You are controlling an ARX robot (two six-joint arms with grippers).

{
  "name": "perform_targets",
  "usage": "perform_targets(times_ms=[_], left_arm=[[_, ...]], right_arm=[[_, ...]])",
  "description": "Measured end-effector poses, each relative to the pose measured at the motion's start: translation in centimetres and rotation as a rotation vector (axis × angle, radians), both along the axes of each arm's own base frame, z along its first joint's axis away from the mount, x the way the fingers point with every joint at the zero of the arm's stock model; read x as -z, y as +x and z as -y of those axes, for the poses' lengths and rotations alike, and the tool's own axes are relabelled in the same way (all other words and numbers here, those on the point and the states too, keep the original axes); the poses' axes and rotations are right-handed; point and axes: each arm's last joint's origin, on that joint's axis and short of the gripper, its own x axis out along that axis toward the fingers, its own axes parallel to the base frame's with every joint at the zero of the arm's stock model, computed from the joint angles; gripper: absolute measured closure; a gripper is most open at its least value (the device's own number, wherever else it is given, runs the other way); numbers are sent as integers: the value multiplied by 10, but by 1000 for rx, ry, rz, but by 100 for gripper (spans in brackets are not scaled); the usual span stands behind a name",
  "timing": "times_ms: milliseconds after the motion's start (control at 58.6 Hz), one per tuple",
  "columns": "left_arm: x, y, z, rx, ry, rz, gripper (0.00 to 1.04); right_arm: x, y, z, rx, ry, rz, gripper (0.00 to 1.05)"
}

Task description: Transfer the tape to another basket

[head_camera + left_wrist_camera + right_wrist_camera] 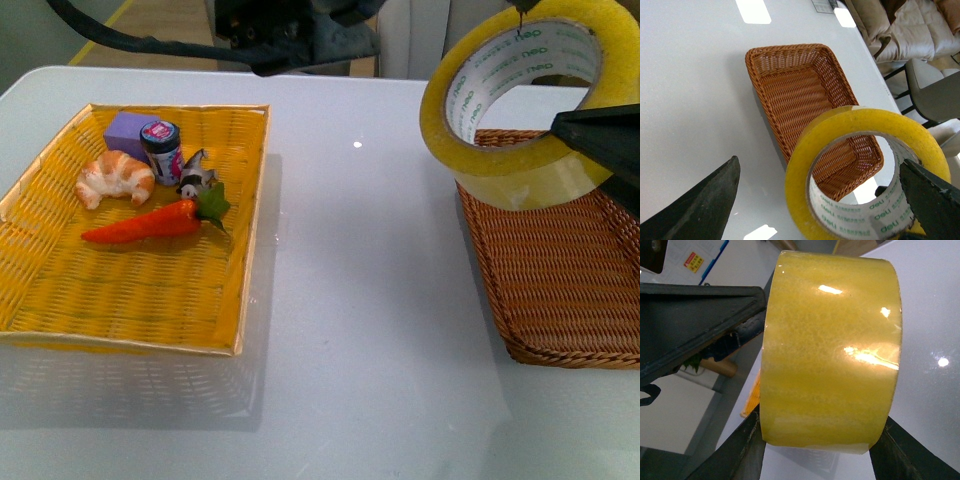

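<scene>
Grip check: left gripper (818, 161) has its jaws wide apart, straddling the tape (500, 172) without clamping it. The wrist view crops the fingers, so I cannot tell whether one brushes the roll. The right gripper (822, 450) is closed across the roll's two flat faces and carries it. The tape hangs tilted in the air above the far left corner of the basket (565, 285), partly over the rim.

Step in hand, as judged: placing. Carry the roll rightward past the rim to the basket's middle and lower it close to the weave. Lay it on a flat face so it cannot roll, then open. The left gripper crowds the roll and should back off first.

Around: the tray (120, 300) at the tabletop's left edge holds a croissant (115, 177), jar (161, 150) and carrot (150, 222), well apart from the path. Nothing shows inside the basket; only its rim obstructs.
</scene>
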Motion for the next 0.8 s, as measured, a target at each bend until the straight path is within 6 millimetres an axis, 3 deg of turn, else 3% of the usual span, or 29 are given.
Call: perform_targets(times_ms=[119,205,290,375,443,665,802], left_arm=[[-10,-3,-11,-35,-12,49,9],[-12,-9,-24,-284,74,345,20],[-13,-26,-61,-570,181,565,34],[-16,-48,-102,-703,236,642,49],[-14,-66,-126,-733,256,671,61],[18,-104,-163,-695,312,644,100],[24,-120,-177,-693,305,659,103]], right_arm=[[-1,0,11,50,19,-11,57],[0,0,21,85,35,-22,57],[0,0,32,119,53,-31,57],[1,0,45,161,68,-41,57],[3,5,55,203,77,-53,57],[12,40,78,279,108,-109,57],[25,64,93,352,140,-158,57]])
